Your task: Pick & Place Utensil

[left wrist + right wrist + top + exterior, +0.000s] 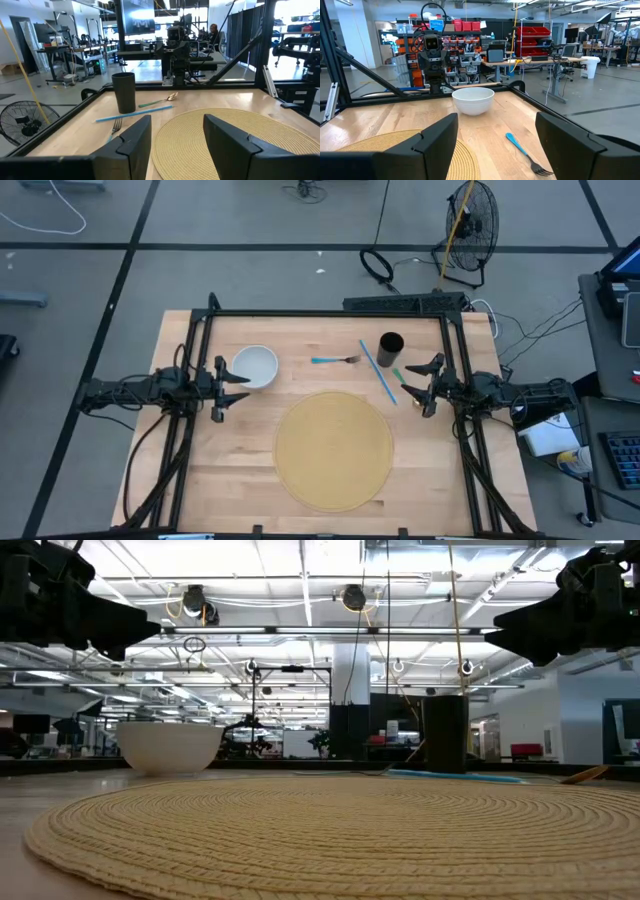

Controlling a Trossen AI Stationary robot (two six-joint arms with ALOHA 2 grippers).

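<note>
A fork with a blue handle (335, 360) lies flat on the wooden table near its far side, also in the right wrist view as the fork (525, 152). Beside it lie a long blue stick (378, 371) and a green-handled spoon (403, 383), next to an upright black cup (391, 344). A white bowl (256, 366) stands at the left, and a round woven placemat (333, 450) lies in the middle. My left gripper (243, 385) hovers open beside the bowl. My right gripper (408, 380) hovers open above the spoon's end. Neither touches anything.
A black frame (330, 313) runs along the table's far and side edges. Bare wood shows between the placemat and the utensils, and along the near edge. In the left wrist view the cup (124, 92), stick (134, 115) and spoon (157, 102) lie ahead.
</note>
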